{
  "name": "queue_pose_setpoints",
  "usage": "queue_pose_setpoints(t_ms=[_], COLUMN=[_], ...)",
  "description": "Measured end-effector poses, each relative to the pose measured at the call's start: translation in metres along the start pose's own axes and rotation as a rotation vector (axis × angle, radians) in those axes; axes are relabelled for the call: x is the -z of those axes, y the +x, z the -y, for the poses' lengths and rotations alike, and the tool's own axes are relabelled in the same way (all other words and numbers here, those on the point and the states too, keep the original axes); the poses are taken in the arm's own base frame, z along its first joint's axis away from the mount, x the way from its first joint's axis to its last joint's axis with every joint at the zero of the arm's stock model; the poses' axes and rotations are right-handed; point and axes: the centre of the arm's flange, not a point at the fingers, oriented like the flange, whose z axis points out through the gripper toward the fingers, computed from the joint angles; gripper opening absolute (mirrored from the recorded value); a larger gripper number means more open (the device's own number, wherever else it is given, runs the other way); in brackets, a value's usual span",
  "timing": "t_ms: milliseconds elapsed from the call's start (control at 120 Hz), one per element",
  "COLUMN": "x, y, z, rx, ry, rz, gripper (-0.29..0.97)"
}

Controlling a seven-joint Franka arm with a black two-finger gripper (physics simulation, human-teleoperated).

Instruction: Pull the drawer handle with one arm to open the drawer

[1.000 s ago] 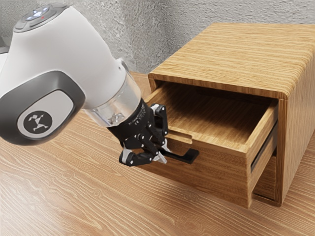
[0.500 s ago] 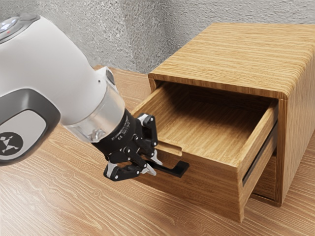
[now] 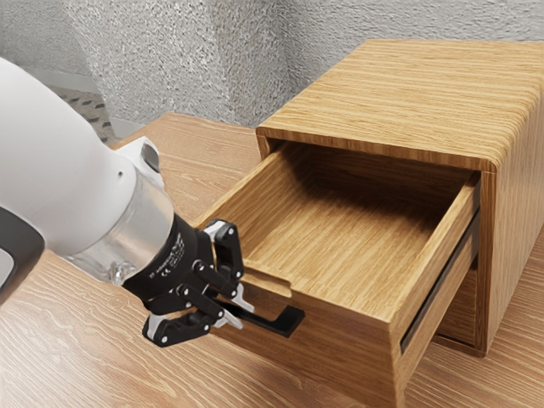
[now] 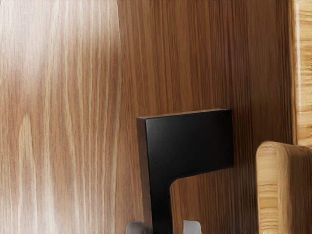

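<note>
A wooden cabinet (image 3: 425, 93) stands at the exterior view's right, and its drawer (image 3: 340, 255) is pulled far out toward the front, its inside empty. A black bar handle (image 3: 268, 319) sticks out from the drawer's front panel. My black gripper (image 3: 223, 310) is shut on the handle's near end, one finger on each side. In the wrist view the black handle (image 4: 185, 151) rises right in front of my hand against the drawer front (image 4: 195, 58), with two pale fingertips (image 4: 191, 227) at its base.
The cabinet stands on a wooden table (image 3: 76, 357) with free room at the front and the exterior view's left. A grey rough wall (image 3: 187, 51) runs behind. My white arm (image 3: 59, 187) covers the exterior view's left side.
My gripper has moved toward the exterior view's lower left with the handle in it, and the drawer has slid further out of the cabinet.
</note>
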Motion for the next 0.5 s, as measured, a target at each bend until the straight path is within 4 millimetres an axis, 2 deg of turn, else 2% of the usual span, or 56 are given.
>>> queue_pose_setpoints(t_ms=[125,208,292,433,500], x=[0.002,0.004,0.013,0.051,0.081], y=[-0.001,-0.006,-0.011,-0.011,-0.011], z=[0.003,0.005,0.012,0.034,0.021], rx=[-0.003,-0.013,-0.026,-0.033,-0.024], ry=[-0.003,-0.007,-0.026,-0.082,-0.096], rz=[0.0,-0.003,-0.004,-0.002,0.008], gripper=[-0.09,-0.04,0.0,0.07,0.23])
